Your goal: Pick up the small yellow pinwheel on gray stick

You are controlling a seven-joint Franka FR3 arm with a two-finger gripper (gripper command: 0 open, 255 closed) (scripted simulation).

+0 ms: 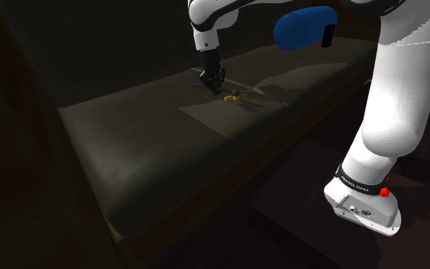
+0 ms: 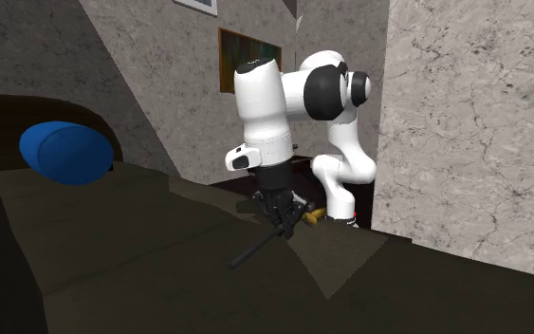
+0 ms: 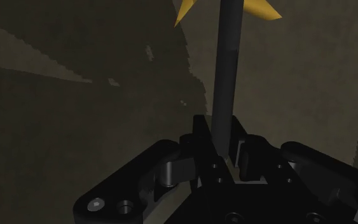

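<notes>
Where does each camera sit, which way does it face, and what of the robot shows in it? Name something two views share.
Shoulder view: beside and behind the base, looking down over the dark surface; white arm and gripper show.
Second exterior view: across the surface, facing the arm; nearly all of it shows.
Wrist view: on the hand, looking along the pinwheel clasped between the fingers.
Shared: both exterior views show the blue cushion.
</notes>
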